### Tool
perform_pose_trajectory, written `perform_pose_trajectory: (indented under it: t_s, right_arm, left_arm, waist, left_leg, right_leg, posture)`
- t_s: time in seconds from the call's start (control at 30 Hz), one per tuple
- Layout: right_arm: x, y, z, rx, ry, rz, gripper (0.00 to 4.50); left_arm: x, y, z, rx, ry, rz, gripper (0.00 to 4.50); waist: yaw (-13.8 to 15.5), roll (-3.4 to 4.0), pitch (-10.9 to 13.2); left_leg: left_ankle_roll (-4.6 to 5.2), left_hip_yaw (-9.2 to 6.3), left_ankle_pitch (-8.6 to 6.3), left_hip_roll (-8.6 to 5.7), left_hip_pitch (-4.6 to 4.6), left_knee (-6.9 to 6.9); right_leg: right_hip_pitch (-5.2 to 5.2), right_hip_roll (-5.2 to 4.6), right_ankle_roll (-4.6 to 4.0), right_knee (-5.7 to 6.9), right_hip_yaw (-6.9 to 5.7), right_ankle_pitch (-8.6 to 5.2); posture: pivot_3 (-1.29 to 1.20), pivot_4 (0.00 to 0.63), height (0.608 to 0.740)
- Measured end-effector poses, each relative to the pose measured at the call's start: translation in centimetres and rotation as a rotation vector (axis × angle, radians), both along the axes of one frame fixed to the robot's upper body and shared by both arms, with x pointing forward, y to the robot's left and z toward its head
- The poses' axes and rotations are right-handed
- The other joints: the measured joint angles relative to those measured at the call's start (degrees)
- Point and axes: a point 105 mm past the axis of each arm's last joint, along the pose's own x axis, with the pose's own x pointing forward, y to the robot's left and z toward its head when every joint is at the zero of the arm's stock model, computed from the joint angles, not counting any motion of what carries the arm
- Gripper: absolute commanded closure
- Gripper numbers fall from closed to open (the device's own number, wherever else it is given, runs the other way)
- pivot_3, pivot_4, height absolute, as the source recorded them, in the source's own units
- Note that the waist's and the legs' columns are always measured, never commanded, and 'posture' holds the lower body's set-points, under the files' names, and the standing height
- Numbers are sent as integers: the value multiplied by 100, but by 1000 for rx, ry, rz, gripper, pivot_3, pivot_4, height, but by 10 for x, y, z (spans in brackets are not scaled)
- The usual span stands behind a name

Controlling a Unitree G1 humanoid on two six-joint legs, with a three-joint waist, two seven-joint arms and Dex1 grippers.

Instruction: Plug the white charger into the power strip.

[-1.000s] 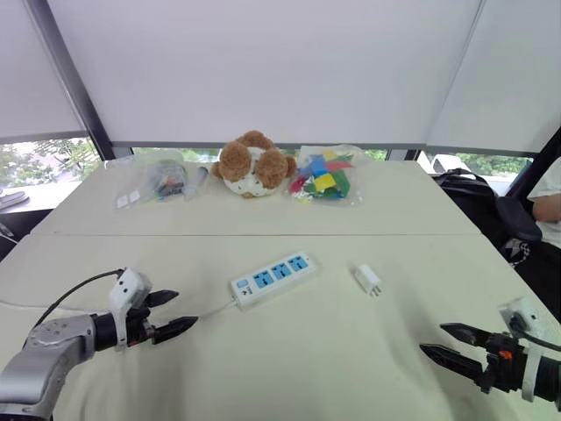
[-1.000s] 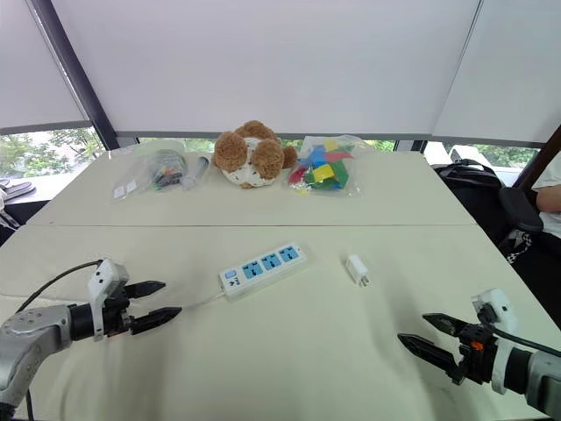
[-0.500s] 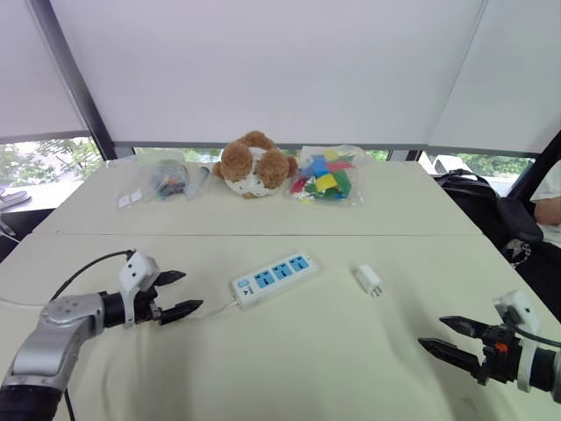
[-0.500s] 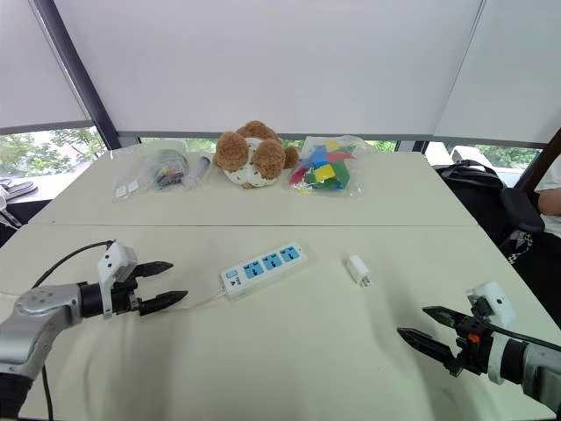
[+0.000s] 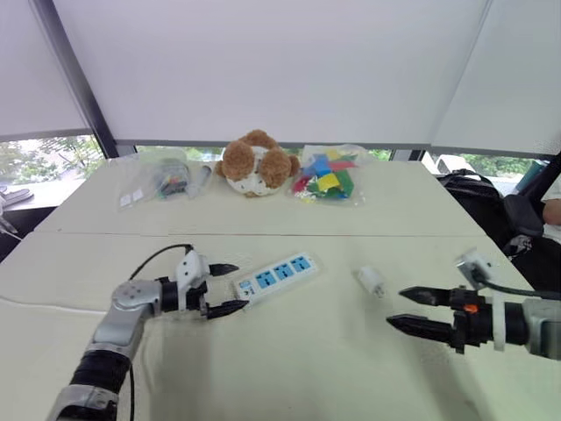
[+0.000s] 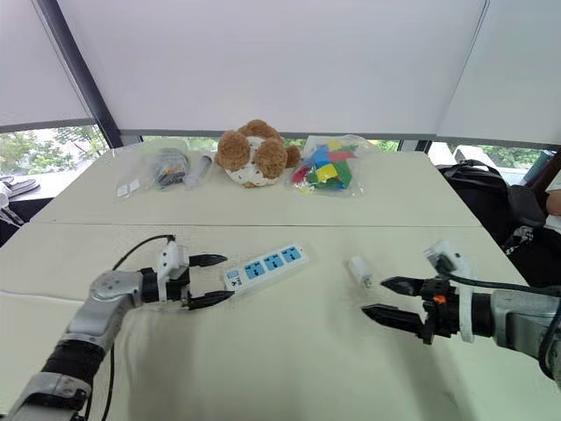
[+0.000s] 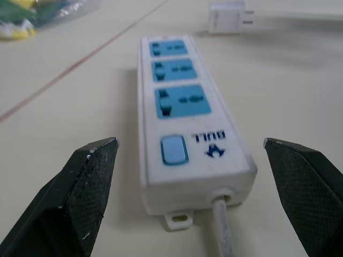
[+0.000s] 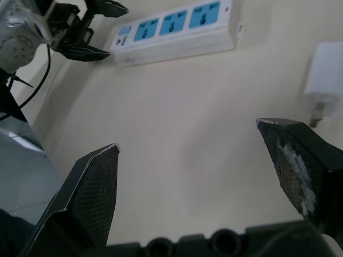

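White charger [image 5: 371, 281] lies flat on the table [image 5: 298, 360], just past the tips of the right pincer [image 5: 414, 310]. That pincer is wide open and holds nothing. The left pincer [image 5: 226, 288] is wide open too, with one finger on each side of the power strip's [image 5: 275, 277] button end. The fingers do not touch the strip. The strip lies between the two pincers.

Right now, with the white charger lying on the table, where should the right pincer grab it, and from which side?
Probably across the white charger's flat side faces, from above: it lies flat with its prongs out one end. The open right pincer is beside it.
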Motion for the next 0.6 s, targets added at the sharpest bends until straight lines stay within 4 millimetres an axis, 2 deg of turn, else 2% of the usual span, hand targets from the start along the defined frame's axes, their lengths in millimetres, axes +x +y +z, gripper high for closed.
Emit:
perform_pose_trajectory:
  t_s: [0.1,0.27,0.37,0.4,0.6]
  right_arm:
    - [-1,6,2,-1,-3,5,0]
    - [-5,7,4,-4,-2,-6,0]
    - [-6,4,3,-18,2,-30,0]
    - [-6,2,4,-23,-2,-39,0]
    - [3,-9,9,-109,27,-113,0]
  left_arm:
    - [5,-10,-8,-16,-10,9,23]
    - [18,-19,-8,-49,-47,53,23]
    - [18,-20,-8,-53,-58,49,1307]
    - [18,-19,-9,-54,-58,51,1515]
    - [17,-18,-10,-42,-57,32,1491]
  waist:
    - [23,-1,1]
    - [117,1,-1]
    - [128,1,-1]
    - [126,1,-2]
    - [120,9,-6]
  left_leg:
    - [0,-3,0,0,-4,6]
    - [1,-4,1,-1,-2,17]
    - [1,-3,1,-2,-1,24]
    - [1,-4,1,-2,0,25]
    - [1,-2,1,-2,2,25]
  right_leg:
    - [-2,0,4,0,-2,4]
    - [3,2,6,2,-2,6]
    - [8,0,9,2,-1,7]
    - [9,0,9,2,-1,8]
    - [10,0,9,2,0,8]
  posture:
    - [0,150,739]
    - [0,150,739]
    - [0,150,739]
    - [0,150,739]
    - [0,150,739]
